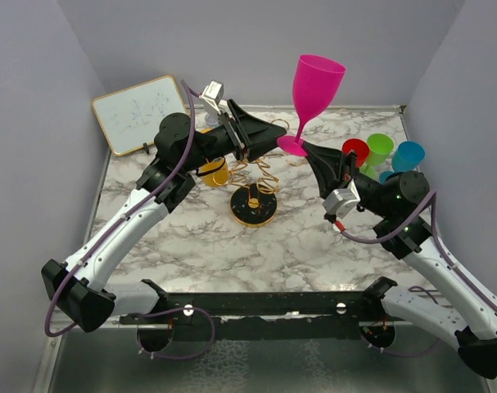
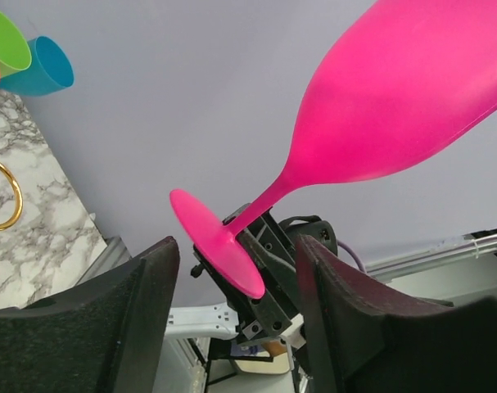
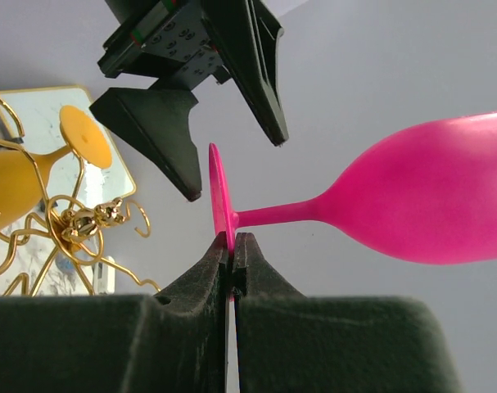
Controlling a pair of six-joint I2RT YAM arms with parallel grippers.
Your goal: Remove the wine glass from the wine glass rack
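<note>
Pinching the edge of the round foot between its closed fingers, the right gripper (image 1: 302,146) is holding the pink wine glass (image 1: 318,82) in the air, clear of the wine glass rack (image 1: 256,176). In the top view the glass is standing upright at about 1 o'clock from the rack, its bowl rising in front of the back wall. The left gripper (image 1: 268,137) is hovering just beside the foot at its 9 o'clock, its fingers spread wide and gripping nothing; in the left wrist view the foot is sitting in the gap between them without touching either finger. The rack is standing on its black base near the middle of the marbled tabletop (image 1: 199,237), and a yellow glass (image 1: 215,172) is hanging from it at 9 o'clock. A whiteboard (image 1: 140,113) is leaning at 10 o'clock from the rack. Red (image 1: 355,151), green (image 1: 379,147) and blue (image 1: 408,155) cups are clustering at 3 o'clock.
</note>
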